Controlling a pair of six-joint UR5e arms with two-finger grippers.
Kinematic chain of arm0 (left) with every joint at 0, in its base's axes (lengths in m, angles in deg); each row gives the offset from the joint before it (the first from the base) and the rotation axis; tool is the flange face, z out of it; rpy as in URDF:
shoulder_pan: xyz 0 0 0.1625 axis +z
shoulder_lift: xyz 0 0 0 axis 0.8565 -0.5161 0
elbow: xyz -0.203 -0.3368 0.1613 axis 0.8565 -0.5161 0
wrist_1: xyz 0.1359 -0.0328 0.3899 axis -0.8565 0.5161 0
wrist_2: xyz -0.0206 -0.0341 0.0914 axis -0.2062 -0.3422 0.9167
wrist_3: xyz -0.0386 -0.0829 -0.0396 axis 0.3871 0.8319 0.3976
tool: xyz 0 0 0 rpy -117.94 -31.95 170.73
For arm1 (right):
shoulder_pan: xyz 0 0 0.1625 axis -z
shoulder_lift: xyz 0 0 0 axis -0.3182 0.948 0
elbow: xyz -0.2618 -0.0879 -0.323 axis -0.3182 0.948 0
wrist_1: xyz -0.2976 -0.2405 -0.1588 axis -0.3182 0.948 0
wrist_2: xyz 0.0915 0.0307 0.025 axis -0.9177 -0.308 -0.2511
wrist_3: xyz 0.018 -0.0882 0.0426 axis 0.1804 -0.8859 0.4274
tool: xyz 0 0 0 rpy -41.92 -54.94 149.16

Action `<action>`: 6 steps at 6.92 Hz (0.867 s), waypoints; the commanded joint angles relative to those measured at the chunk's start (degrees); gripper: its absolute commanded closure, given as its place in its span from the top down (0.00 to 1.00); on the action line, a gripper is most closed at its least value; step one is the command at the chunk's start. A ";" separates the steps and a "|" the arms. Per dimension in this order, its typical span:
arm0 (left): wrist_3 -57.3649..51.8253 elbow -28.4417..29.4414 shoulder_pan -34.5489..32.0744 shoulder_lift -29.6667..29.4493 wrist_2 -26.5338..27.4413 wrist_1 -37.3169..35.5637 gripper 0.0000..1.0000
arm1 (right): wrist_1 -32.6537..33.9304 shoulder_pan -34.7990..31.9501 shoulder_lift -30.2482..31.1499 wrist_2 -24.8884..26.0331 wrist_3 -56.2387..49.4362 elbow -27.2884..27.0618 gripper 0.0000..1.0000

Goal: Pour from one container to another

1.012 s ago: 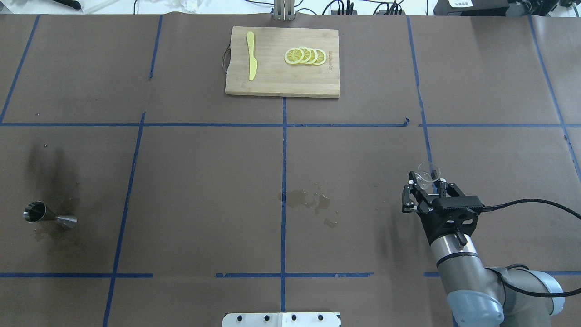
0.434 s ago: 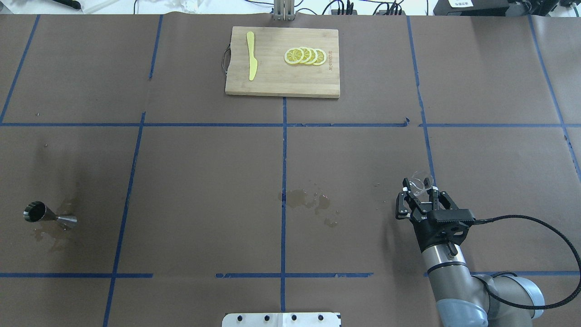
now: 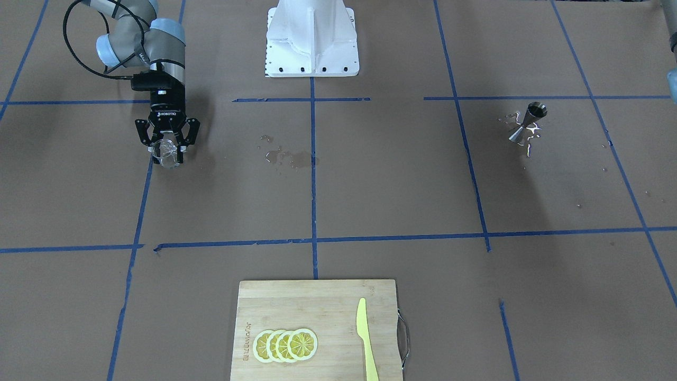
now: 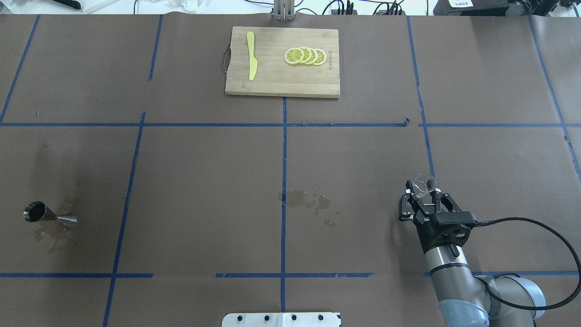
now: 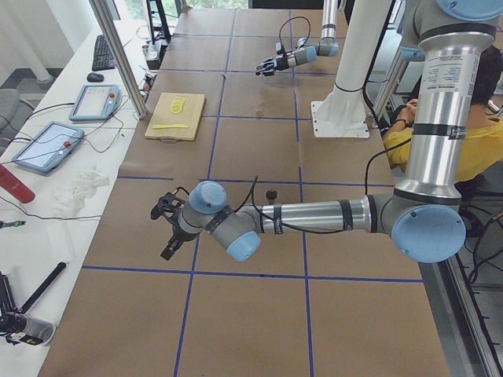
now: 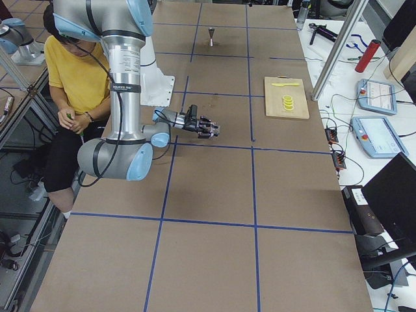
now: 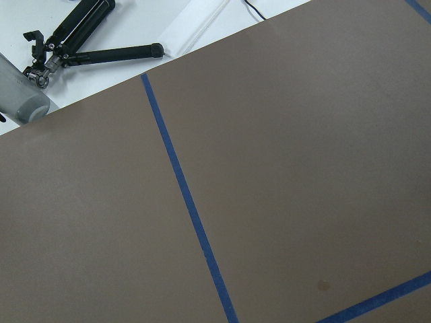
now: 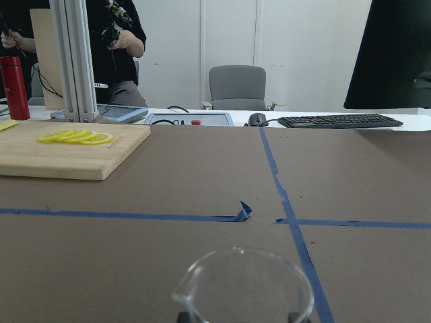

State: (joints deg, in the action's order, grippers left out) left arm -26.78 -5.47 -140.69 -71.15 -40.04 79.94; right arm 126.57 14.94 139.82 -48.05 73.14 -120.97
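Note:
The clear glass cup [image 4: 422, 185] sits upright between the fingers of my right gripper [image 4: 423, 196], which is shut on it, low over the table's right side. From across the table, the cup [image 3: 168, 154] shows at the gripper's [image 3: 167, 150] tips. The right wrist view has the cup's rim [image 8: 244, 281] at the bottom edge, and it looks empty. The steel jigger [image 4: 49, 217] stands far off at the left, in a wet patch [image 3: 529, 123]. My left gripper [image 5: 163, 225] appears only in the exterior left view, where it is wide open.
A spill [image 4: 308, 200] marks the middle of the table. At the far edge a wooden cutting board [image 4: 281, 84] carries lemon slices [image 4: 305, 56] and a yellow knife [image 4: 251, 55]. Blue tape lines cross the brown paper. A person in yellow [image 6: 78, 71] sits beside the robot.
My right gripper has sunk lower, still carrying the cup. The dark shadow above the jigger has faded away.

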 commanded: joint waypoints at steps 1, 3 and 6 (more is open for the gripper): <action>0.19 -1.10 -0.15 0.38 -0.02 -0.15 1.00 | -0.03 0.00 0.18 -0.04 0.13 2.47 0.00; 0.37 -1.97 -0.15 1.96 -0.03 0.21 1.00 | -1.42 0.00 0.18 -0.12 0.31 2.66 0.02; 0.37 -2.59 -0.15 2.31 -0.02 0.20 1.00 | -4.43 0.09 0.10 0.14 0.31 3.71 0.94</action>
State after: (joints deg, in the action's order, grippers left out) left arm -26.42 -7.87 -140.84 -69.06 -40.07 80.15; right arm 122.63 14.95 140.03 -48.04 73.44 -117.55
